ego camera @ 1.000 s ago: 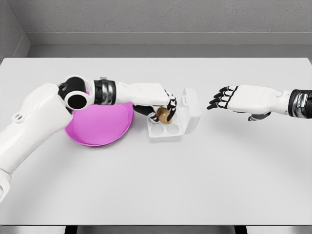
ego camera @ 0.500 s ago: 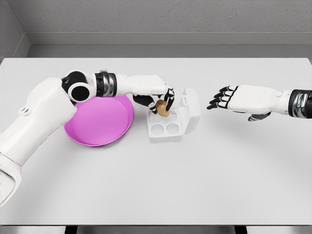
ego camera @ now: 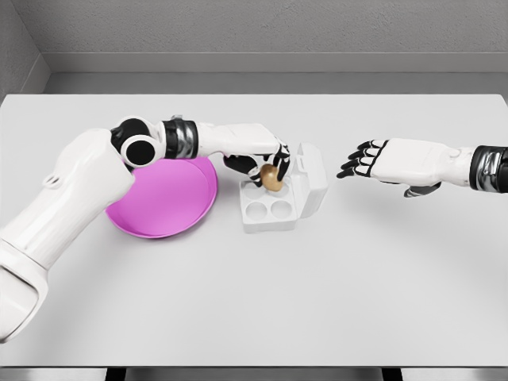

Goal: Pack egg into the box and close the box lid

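White bench, no writing anywhere. Pink plate at nine o'clock of open white box. Left robot hand gripping brown egg over box's rear cups. Right robot hand at three o'clock, fingers spread, empty.

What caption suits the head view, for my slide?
Left hand holds egg over open box beside pink plate; right hand waits open.
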`<state>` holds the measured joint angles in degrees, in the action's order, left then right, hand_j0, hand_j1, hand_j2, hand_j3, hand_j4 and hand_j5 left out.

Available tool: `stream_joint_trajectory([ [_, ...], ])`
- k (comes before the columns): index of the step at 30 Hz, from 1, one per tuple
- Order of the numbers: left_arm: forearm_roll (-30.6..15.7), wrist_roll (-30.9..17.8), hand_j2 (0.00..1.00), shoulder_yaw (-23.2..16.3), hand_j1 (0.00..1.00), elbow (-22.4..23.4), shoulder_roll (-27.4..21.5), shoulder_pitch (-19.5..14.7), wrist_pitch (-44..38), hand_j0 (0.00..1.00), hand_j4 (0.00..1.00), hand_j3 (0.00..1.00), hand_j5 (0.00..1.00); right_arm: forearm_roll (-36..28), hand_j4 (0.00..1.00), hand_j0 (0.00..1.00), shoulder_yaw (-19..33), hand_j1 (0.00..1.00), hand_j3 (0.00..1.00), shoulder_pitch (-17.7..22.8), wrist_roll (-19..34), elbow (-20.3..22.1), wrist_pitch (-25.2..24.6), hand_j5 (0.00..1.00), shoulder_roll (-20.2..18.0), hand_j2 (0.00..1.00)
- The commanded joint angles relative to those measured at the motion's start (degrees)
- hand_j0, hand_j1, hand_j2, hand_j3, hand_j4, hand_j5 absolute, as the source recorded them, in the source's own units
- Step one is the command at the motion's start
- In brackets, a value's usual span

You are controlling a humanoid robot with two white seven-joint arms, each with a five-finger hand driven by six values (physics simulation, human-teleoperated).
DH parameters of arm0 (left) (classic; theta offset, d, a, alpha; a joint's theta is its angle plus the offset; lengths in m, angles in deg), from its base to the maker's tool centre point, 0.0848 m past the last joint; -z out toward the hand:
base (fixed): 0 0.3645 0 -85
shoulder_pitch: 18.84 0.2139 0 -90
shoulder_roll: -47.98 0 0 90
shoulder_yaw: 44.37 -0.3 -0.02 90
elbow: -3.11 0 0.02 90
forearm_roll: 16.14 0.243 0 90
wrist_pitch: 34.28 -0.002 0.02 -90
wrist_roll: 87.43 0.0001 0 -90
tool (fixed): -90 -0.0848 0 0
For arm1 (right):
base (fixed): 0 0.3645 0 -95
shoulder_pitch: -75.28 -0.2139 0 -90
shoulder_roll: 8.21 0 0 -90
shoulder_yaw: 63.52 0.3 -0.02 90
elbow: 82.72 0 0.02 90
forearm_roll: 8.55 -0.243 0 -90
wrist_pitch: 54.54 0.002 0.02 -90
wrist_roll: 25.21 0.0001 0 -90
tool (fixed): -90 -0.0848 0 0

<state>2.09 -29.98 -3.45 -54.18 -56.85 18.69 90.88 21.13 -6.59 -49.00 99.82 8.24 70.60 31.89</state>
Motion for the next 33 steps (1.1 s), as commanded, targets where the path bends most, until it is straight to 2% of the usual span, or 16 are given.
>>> stream_joint_trajectory([
  [1,-0.39,0.03,0.42,0.04,0.42,-0.02,0.07,0.00,-0.16,0.42,0.42,0.42,0.42,-0.24,1.00,1.00,0.02,1.00,1.00,0.00,-0.02,0.01,-0.14,1.00,-0.02,1.00],
  [6,-0.48,0.03,0.55,0.04,0.55,-0.02,0.07,0.00,-0.16,0.55,0.55,0.55,0.55,-0.24,1.00,1.00,-0.06,1.00,1.00,0.00,-0.02,0.01,-0.14,1.00,-0.10,1.00],
  [11,-0.48,0.03,0.58,-0.05,0.58,-0.02,0.15,0.09,-0.16,0.58,0.58,0.58,0.58,-0.24,1.00,1.00,-0.06,1.00,1.00,0.00,-0.02,0.01,-0.14,1.00,-0.10,1.00],
  [17,-0.56,0.12,0.70,0.04,0.70,-0.02,-0.11,0.09,-0.16,0.70,0.70,0.70,0.70,-0.24,1.00,1.00,-0.06,1.00,1.00,0.00,-0.02,0.01,-0.14,1.00,-0.10,1.00],
  [22,-0.56,0.12,0.76,0.04,0.76,-0.02,-0.11,0.09,-0.16,0.76,0.76,0.76,0.76,-0.24,1.00,1.00,-0.06,1.00,1.00,0.00,-0.02,0.01,-0.14,1.00,-0.10,1.00],
  [24,-1.09,0.29,0.86,0.13,0.86,0.16,-0.55,0.09,-0.16,0.86,0.86,0.86,0.86,-0.33,1.00,1.00,-0.06,1.00,1.00,0.00,-0.02,0.01,-0.14,1.00,-0.10,1.00],
  [25,-1.18,0.47,0.87,0.13,0.87,0.16,-0.72,0.18,-0.16,0.87,0.87,0.87,0.87,-0.24,1.00,1.00,-0.06,1.00,1.00,0.00,-0.02,0.01,-0.14,1.00,-0.10,1.00],
  [33,-1.18,0.56,0.86,0.65,0.86,1.39,-2.48,0.18,-0.16,0.86,0.86,0.86,0.86,-0.24,1.00,1.00,0.02,1.00,1.00,0.00,-0.02,0.71,-0.14,1.00,-0.02,1.00],
])
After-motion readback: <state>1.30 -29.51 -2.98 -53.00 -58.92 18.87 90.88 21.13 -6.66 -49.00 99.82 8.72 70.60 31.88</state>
